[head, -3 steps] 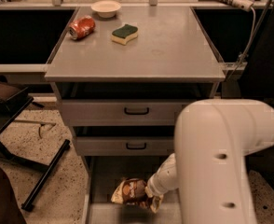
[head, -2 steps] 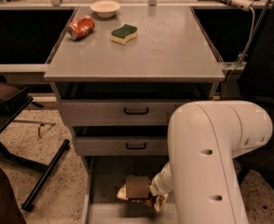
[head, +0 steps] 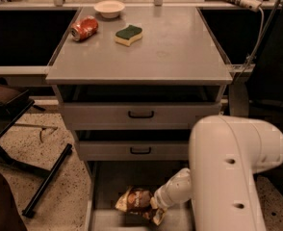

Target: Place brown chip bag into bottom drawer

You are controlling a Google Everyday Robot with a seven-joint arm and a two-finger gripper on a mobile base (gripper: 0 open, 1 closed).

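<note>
Bulk of the white arm (head: 237, 172) fills the lower right of the frame and hides the right side of the bottom drawer (head: 105, 191), whose front is cut off by the lower border. The arm's narrow end reaches down-left to the tool (head: 157, 210) at bottom centre, right against the brown chip bag (head: 134, 199). The tool is clamped on the bag. The bag is inside the open drawer, its print unreadable. On the counter (head: 180, 52), upper left, are a tipped red can (head: 84, 28), a sponge (head: 129, 34) and a white bowl (head: 109, 8)
</note>
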